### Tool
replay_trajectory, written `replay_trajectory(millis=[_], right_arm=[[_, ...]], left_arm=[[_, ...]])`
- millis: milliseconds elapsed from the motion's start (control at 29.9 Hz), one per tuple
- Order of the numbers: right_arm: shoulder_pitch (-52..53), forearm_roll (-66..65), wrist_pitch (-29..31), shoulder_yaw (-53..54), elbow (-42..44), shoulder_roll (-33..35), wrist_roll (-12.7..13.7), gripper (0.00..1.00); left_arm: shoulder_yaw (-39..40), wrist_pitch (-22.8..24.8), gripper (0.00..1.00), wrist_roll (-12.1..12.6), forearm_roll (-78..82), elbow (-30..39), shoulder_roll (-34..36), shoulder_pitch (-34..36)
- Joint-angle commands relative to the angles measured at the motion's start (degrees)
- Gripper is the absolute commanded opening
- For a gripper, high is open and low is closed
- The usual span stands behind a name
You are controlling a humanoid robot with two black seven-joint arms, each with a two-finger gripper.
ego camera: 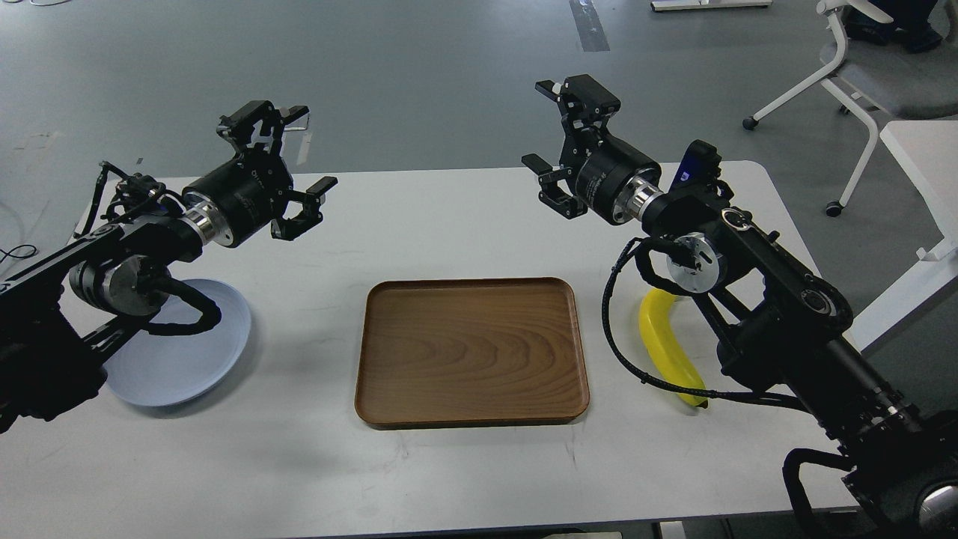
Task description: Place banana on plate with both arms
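The yellow banana (668,349) lies on the white table, right of the wooden tray, partly hidden under my right arm and its cable. The pale blue-grey plate (191,350) sits at the left, partly covered by my left arm. My left gripper (288,168) is open and empty, held above the table behind the plate. My right gripper (551,135) is open and empty, held high over the table's back edge, well behind the banana.
A brown wooden tray (471,350) lies at the table's middle, between plate and banana. A white office chair (868,67) and a second white table (924,161) stand at the right. The grey floor lies beyond the table's back edge.
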State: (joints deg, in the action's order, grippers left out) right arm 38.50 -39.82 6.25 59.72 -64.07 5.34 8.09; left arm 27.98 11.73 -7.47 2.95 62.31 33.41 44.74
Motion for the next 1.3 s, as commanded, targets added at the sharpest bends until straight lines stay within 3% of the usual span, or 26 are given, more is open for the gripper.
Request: replay_trajectory(millis=[0,301,501,568,601,668,701,801,1069,1135,1169,1269], right_arm=[[-0.1,0.0,0.0,0.4,0.0,-0.1,0.0,1.00],[-0.2,0.0,0.0,0.4,0.0,0.0,0.0,1.00],[-0.3,0.0,0.0,0.4,0.0,0.0,0.0,1.00],[-0.3,0.0,0.0,0.4,0.0,0.1,0.0,1.00],[-0.4,0.0,-0.1,0.4,0.0,0.0,0.0,1.00],[-0.6,0.0,-0.1,0.4,0.0,0.0,0.0,1.00],[-0.6,0.0,-0.1,0.4,0.0,0.0,0.0,1.00],[-0.6,0.0,-0.1,0.4,0.0,0.1,0.0,1.00],[-0.6,0.0,-0.2,0.4,-0.1,0.2,0.0,1.00],[-0.6,0.0,-0.2,0.5,-0.2,0.3,0.0,1.00],[-0.7,0.0,-0.2,0.8,-0.1,0.4,0.0,1.00],[-1.1,0.0,-0.2,1.5,-0.1,0.4,0.0,1.00]], left_arm=[[-1.2,-0.7,0.99,3.1,0.3,-0.1,0.2,0.2],[-0.9,-1.4,0.99,3.9,4.0,1.2,0.4,0.5],[0.1,-1.4,0.99,2.5,9.4,3.3,0.6,0.4],[0.1,-1.5,0.99,0.8,12.2,3.6,1.0,0.4],[0.2,-2.2,0.99,-1.5,16.6,4.4,1.3,0.3],[0.8,-8.2,0.99,-5.9,30.1,6.2,1.7,0.4],[0.8,-10.0,0.99,-6.6,33.9,6.5,1.7,0.4],[0.5,-16.0,0.99,-7.5,47.4,7.2,2.6,0.4],[-1.2,-16.9,0.99,-8.4,58.9,7.3,10.2,-0.4],[-1.4,-17.5,0.99,-12.2,64.5,7.3,12.9,-0.8],[-1.7,-19.1,0.99,-15.5,66.8,7.3,14.6,-1.4],[-3.2,-24.4,0.99,-19.2,68.2,7.3,16.9,-3.5]])
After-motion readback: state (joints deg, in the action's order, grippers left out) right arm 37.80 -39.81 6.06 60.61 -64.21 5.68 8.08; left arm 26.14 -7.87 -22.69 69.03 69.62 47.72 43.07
